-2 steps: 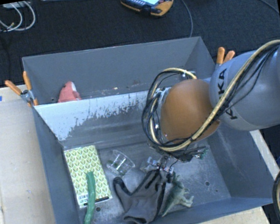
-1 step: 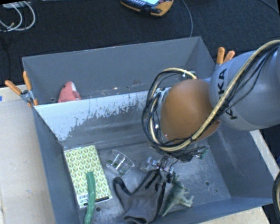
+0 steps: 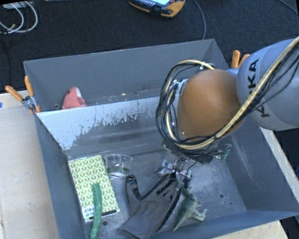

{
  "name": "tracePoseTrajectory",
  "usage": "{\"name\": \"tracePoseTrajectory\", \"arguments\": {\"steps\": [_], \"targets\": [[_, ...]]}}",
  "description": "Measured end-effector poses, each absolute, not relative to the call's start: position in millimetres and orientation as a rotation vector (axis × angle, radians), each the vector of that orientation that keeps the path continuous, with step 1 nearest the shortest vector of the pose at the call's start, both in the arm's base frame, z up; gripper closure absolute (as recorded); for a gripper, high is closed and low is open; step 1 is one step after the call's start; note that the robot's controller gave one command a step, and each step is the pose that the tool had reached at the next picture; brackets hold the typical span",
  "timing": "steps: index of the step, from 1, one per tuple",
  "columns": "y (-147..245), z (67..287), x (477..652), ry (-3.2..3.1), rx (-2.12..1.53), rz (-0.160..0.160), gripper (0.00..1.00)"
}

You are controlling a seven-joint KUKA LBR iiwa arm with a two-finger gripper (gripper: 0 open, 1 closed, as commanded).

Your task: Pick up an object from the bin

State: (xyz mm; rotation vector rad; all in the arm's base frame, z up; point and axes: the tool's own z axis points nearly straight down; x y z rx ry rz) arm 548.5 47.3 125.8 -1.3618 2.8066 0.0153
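Grey cloth (image 3: 149, 216), dark and crumpled, was the thing nearest the gripper (image 3: 174, 179). It lay on the floor of the bin (image 3: 252, 184) toward the near wall, about mid-width, just below-left of the tool in the camera view. Its long axis ran diagonally from the near-left end to the far-right end, and the far-right end sat right under the gripper.

A glove finger, part of the cloth, curled off its far edge, just left of the tool. A pale lump (image 3: 192, 210), greenish, lay just beside the cloth's right end, almost under the gripper too. Couldn't tell what it was.

Gripper state: couldn't tell whether it was open or closed, since the tool end was dark clutter against dark cloth. Couldn't confirm anything gripped.

Arm pose: it came in from the right, with the orange cover (image 3: 204, 103) and cable loops over the bin's middle. The wrist pointed down and slightly toward near-left, tool low, at or near the floor.

Judgement: a grasp here turned on that diagonal. Closing across the cloth's short axis at the far-right end looked cleanest, but the glove finger and pale lump were close enough to get caught.

Everything else was well apart to the left:
- green patterned box (image 3: 89, 181), flat on the floor
- green stick (image 3: 94, 217), lying lengthwise over the box's near part
- clear plastic cup (image 3: 117, 164), just beside the box's far-right corner
- pink thing (image 3: 72, 98), up at the far-left wall, out of play
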Motion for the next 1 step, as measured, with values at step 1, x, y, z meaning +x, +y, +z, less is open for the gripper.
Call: {"name": "tracePoseTrajectory", "arguments": {"steps": [1], "targets": [[68.3,144.1,573.2,2.802,-1.335,0.004,1.0]]}}
